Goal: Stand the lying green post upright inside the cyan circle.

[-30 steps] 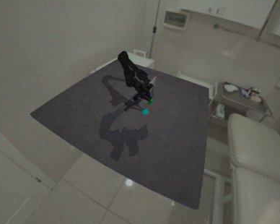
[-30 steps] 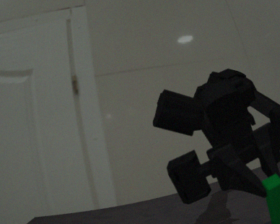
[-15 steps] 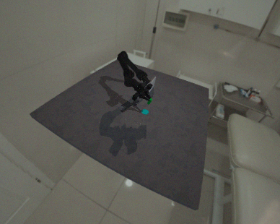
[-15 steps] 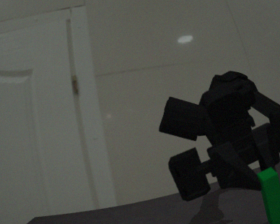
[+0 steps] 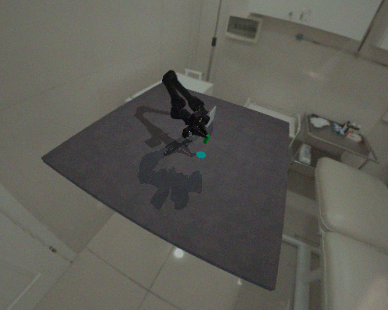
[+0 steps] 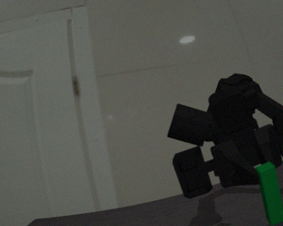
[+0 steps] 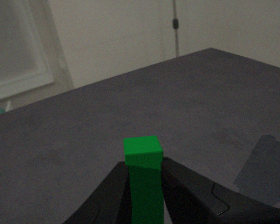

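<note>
The green post (image 5: 207,139) (image 6: 271,195) (image 7: 145,192) is held by its upper part and stands close to upright, its long side pointing down. My gripper (image 5: 206,135) (image 6: 265,168) (image 7: 143,167) is shut on it, one finger on each side. The cyan circle (image 5: 201,154) lies flat on the table in the top view, just below the post in that picture; nothing covers it. The post appears off the table and beside the circle, but its exact height is hard to tell. Its lower end is out of the wrist view, and the circle shows in neither other view.
The dark table (image 5: 237,198) (image 7: 90,130) carries broad shadows of the arm. A pale flat piece (image 5: 212,115) shows behind the gripper in the top view. A trolley with small items (image 5: 339,135) and a cream couch (image 5: 354,198) stand beyond the table's right edge.
</note>
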Motion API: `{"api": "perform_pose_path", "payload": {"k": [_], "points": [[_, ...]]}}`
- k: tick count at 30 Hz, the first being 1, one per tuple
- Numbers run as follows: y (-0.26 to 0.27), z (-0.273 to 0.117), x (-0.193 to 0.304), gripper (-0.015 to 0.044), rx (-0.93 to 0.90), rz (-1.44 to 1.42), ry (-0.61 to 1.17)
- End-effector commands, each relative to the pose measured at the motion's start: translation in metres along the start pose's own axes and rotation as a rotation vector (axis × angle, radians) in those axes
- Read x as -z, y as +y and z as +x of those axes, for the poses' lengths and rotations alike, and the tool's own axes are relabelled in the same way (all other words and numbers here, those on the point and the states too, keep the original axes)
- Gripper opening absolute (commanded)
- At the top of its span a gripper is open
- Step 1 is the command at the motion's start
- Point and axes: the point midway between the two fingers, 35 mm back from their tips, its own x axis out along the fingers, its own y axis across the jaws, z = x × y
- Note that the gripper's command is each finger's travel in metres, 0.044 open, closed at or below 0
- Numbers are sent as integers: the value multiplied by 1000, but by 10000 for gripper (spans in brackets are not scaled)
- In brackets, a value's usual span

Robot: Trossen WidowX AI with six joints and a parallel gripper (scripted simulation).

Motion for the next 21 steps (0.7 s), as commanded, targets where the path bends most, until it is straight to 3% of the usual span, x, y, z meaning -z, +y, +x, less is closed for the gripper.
{"api": "perform_pose_path", "payload": {"k": [1, 21], "points": [[2, -3, 1, 23, 6, -17, -29], [6, -19, -1, 23, 65, -94, -159]]}}
